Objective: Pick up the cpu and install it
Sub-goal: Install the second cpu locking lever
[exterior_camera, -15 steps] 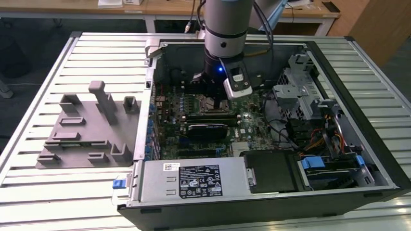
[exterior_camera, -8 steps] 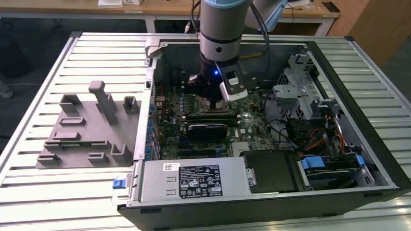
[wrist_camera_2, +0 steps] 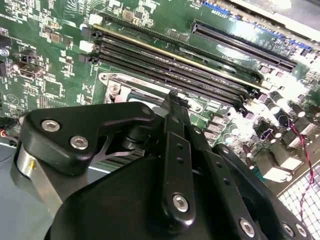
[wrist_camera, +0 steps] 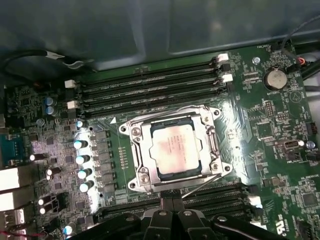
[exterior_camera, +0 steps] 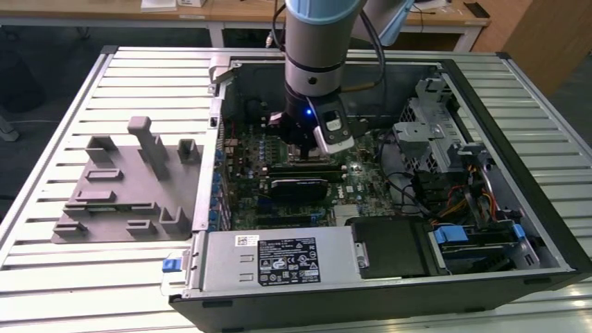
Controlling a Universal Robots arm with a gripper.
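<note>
One gripper above the seated cpu

Your gripper (wrist_camera: 172,212) hovers with its black fingers (wrist_camera_2: 176,150) pressed together, holding nothing. Just ahead of its tips, the cpu (wrist_camera: 176,149) lies flat in the motherboard socket (wrist_camera: 137,150), framed by the metal bracket, between rows of memory slots (wrist_camera: 150,90).

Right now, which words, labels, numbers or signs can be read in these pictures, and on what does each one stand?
No text can be read with certainty.
white label on the grey box: printed lines and marks, too small to read.
small white sticker on the same box: too small to read.
cpu, top plate: faint print, blurred.
motherboard: white markings, too small to read.
</note>
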